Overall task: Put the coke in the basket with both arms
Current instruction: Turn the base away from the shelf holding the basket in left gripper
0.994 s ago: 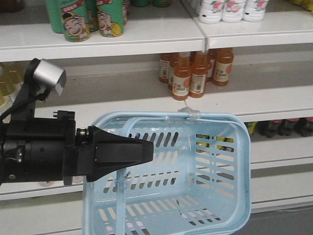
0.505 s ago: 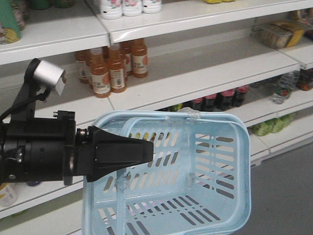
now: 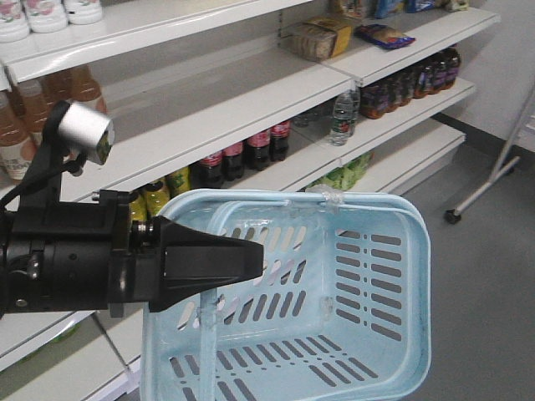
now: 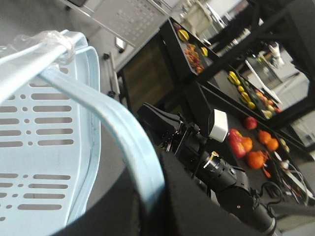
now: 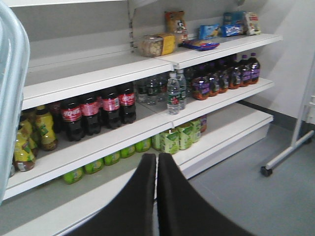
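Note:
Several dark coke bottles (image 3: pixel 242 154) with red labels stand on a middle shelf; they also show in the right wrist view (image 5: pixel 98 110). The light blue basket (image 3: pixel 401 251) hangs empty in front of me. My left gripper (image 4: pixel 157 191) is shut on the basket handle (image 4: pixel 98 113); it is at the left of the front view. My right gripper (image 3: pixel 259 255) is shut and empty, level with the basket's near rim, its fingers (image 5: pixel 147 196) pressed together and well short of the coke.
White shelves (image 3: pixel 251 109) hold orange drink bottles (image 3: pixel 17 125), water bottles (image 3: pixel 341 117), green bottles (image 5: pixel 170 140) and snack packs (image 5: pixel 157 44). Grey floor (image 3: pixel 485 301) lies to the right with a wheeled stand leg (image 3: pixel 456 213). Dark fruit racks (image 4: pixel 246 142) show behind.
The view has swung right along the shelves: the orange bottles slid off to the left and the coke bottles and floor came in. Both grippers and the basket keep their places.

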Controlling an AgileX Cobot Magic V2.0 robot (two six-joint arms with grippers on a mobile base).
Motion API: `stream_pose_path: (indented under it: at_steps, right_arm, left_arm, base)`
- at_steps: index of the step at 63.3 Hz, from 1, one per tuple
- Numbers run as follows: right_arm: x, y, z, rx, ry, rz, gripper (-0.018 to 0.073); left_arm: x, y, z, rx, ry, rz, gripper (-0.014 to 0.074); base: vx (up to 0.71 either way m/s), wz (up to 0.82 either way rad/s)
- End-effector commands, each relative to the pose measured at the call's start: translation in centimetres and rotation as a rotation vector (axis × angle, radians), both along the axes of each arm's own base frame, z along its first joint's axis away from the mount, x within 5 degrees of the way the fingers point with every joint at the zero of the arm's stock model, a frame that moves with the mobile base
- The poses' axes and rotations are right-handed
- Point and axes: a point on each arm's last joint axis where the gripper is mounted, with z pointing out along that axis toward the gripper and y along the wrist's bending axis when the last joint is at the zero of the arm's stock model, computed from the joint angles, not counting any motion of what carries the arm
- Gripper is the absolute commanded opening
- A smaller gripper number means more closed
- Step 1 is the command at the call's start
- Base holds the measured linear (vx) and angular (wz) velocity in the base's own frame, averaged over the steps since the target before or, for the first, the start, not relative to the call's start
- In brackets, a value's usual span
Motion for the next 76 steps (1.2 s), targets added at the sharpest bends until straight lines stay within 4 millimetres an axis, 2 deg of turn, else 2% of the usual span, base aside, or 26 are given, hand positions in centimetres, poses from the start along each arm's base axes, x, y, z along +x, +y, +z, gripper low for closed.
stream_pose_path:
  at_steps: [1, 76]
  right_arm:
    - [-0.03, -0.03, 0.40, -0.011, -0.080, -0.003, -0.0005]
    - [-0.03, -0.03, 0.40, -0.011, -0.080, -0.003, -0.0005]
  left_arm:
    - [-0.53, 0.07, 1.90, -0.097, -0.014, 0.000, -0.0007]
    - [-0.53, 0.07, 1.90, -0.097, -0.014, 0.000, -0.0006]
  base:
    - [-0.06, -0.51]
    - [-0.04, -0.35]
